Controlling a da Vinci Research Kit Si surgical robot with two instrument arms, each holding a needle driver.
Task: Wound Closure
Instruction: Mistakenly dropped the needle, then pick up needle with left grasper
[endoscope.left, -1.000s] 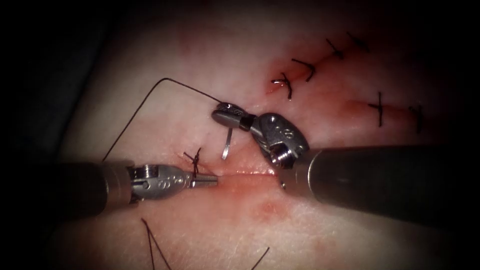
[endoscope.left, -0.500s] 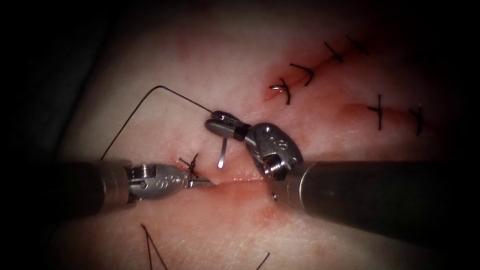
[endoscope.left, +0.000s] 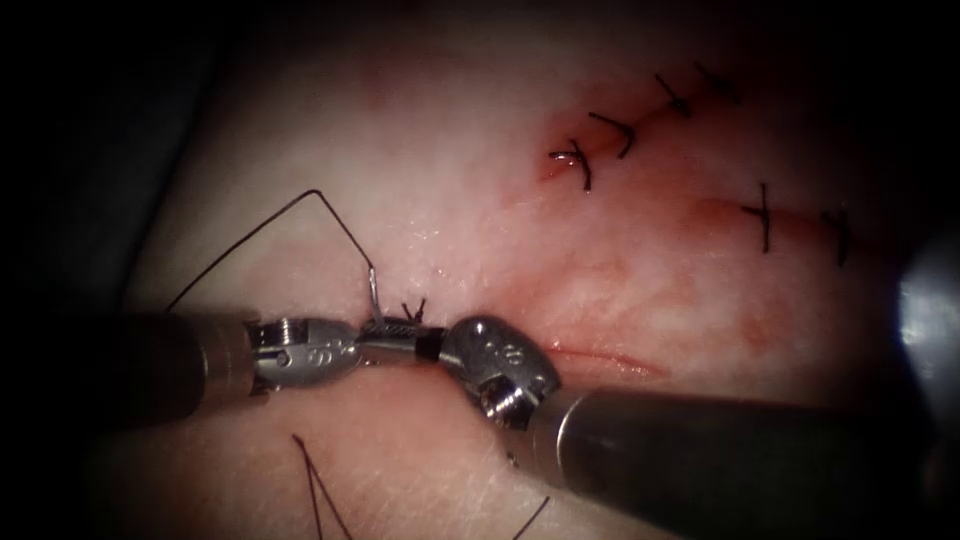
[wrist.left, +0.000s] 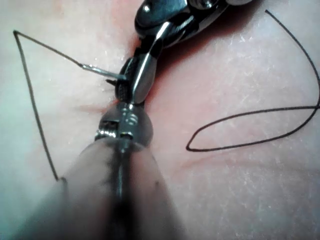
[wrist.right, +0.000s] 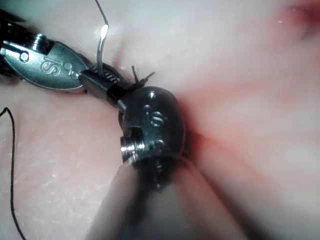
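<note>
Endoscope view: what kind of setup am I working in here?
Likely a bench suturing practice rig: a slab of tissue with finished stitches, and two needle drivers, right tool shut on the needle beside the left tool, with thread trailing.

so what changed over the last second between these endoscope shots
The right tool, holding the needle near its thread end, moved down and left until its jaws met the tip of the left tool at the cut. The needle went with it, and the thread loop sank. The left tool barely moved, and the finished stitches are unchanged.
</note>
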